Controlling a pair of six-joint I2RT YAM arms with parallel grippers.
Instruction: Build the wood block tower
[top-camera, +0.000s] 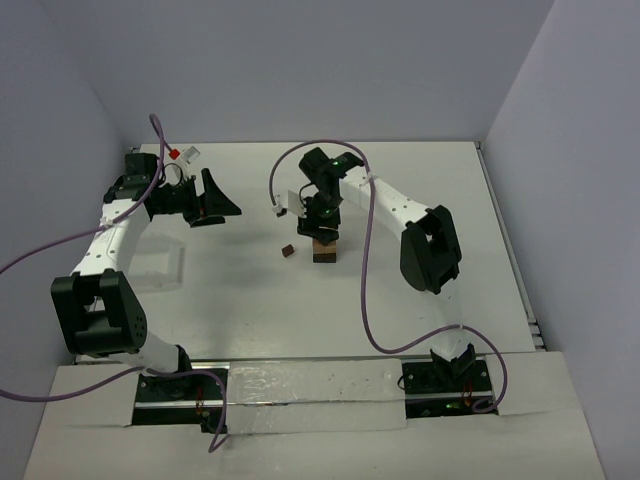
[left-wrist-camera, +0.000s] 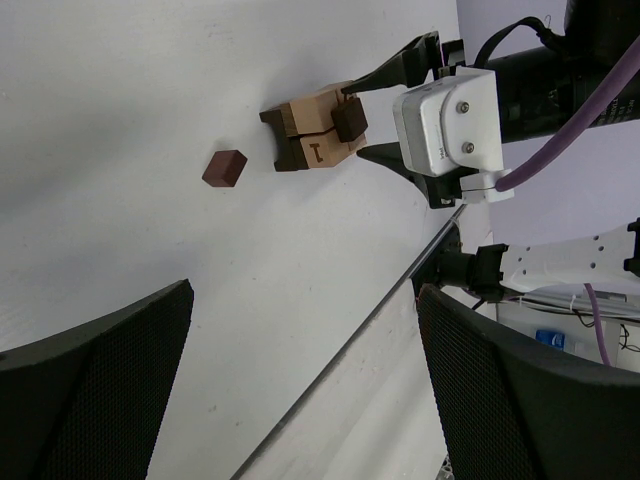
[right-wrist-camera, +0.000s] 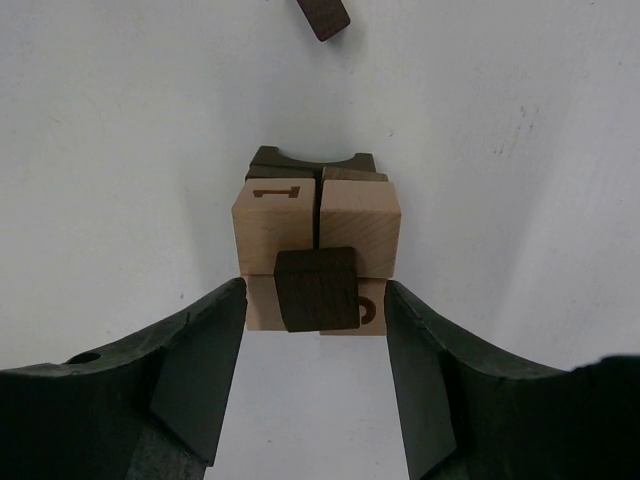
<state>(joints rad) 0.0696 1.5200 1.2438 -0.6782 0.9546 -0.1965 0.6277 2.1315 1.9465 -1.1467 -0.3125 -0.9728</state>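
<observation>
The wood block tower (top-camera: 325, 252) stands mid-table: dark pieces at the base, tan printed blocks (right-wrist-camera: 316, 235) above, and one small dark block (right-wrist-camera: 318, 289) on top. My right gripper (right-wrist-camera: 316, 305) hovers over the tower, open, a finger on each side of the top dark block with a gap on both sides. Seen from the left wrist view, the same tower (left-wrist-camera: 312, 135) has the right gripper (left-wrist-camera: 380, 110) beside it. A loose dark block (top-camera: 287, 250) lies just left of the tower. My left gripper (top-camera: 214, 205) is far left, open and holding nothing.
A purple cable (top-camera: 368, 290) loops from the right arm over the table. A small red and white part (top-camera: 184, 153) sits on my left arm's wrist. Walls close in the table at the back and on both sides.
</observation>
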